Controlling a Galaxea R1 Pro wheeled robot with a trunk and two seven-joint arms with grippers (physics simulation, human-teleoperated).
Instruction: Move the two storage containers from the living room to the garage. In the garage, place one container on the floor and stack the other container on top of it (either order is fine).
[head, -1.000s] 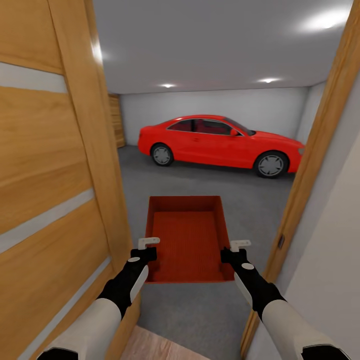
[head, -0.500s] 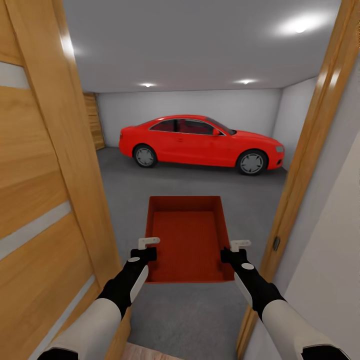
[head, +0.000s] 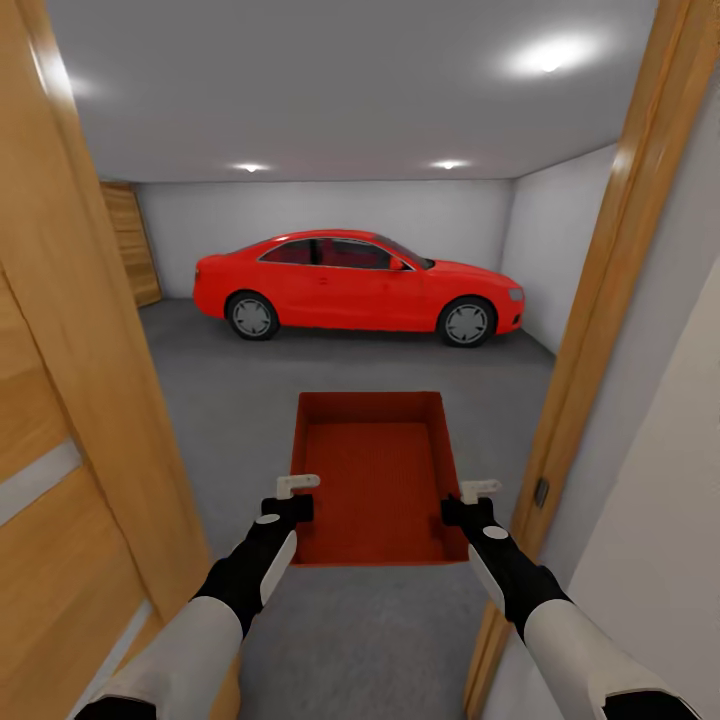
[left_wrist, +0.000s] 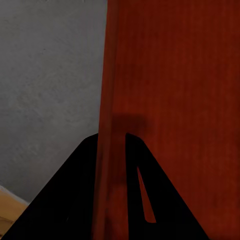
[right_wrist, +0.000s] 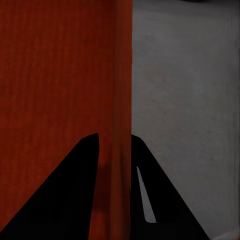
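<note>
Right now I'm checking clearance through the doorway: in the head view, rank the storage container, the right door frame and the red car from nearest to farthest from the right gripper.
1. storage container: its right wall sits between the right gripper fingers.
2. right door frame: just to the gripper's right.
3. red car: far ahead, by the back wall.

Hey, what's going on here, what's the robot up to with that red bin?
The robot is carrying one orange-red storage container with both arms, the left gripper clamped on its left wall and the right gripper on its right wall. It stands in a wood-framed doorway facing the garage, with grey concrete floor ahead and a red car parked by the far wall. The container is not yet set down.
</note>
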